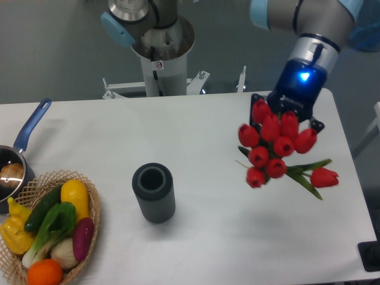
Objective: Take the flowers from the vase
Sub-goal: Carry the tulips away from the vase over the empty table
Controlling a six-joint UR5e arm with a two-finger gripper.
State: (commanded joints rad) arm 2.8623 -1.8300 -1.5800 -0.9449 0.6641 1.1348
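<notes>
The flowers, a bunch of red tulip buds with green stems and leaves, hang in the air over the right part of the table, clear of the vase. My gripper holds them from behind; its fingers are hidden by the buds, and its blue-lit wrist shows above. One bud sticks out low to the right. The vase, a dark grey ribbed cylinder, stands upright and empty left of centre, well apart from the bunch.
A wicker basket of colourful vegetables sits at the front left. A blue-handled saucepan lies at the left edge. The robot's base column stands behind the white table.
</notes>
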